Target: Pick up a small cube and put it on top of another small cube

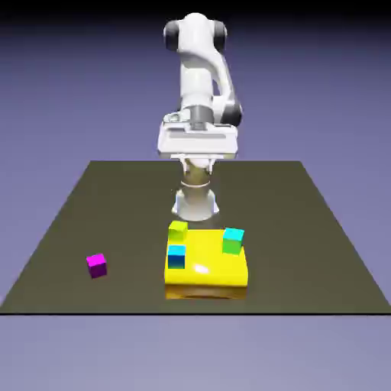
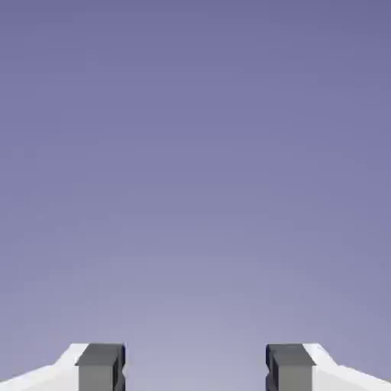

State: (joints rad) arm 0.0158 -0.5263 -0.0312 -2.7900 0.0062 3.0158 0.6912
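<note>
Nearest the camera in the exterior view, the small magenta cube sits alone on the dark bench, toward the near edge and well out to the exterior view's left, with nothing touching it. To its right, near the bench's middle, lies a flat yellow block carrying three small cubes: a cyan-topped one at its near left, a lime-green one just behind that, and a second cyan-topped cube with green sides toward the far right.

Farther back the arm stands folded up over its base, its hand well above the bench and well apart from every cube. In the hand view the tool is spread wide with nothing between its tips; only plain backdrop shows ahead, so it isn't pointed at the bench.

The task looks barely begun: this reads as the approach step, nothing grasped. The next move probably calls for tipping the hand downward, carrying it forward and to the exterior view's left until it's above the magenta cube, then descending with the tips straddling two opposite faces before closing.
</note>
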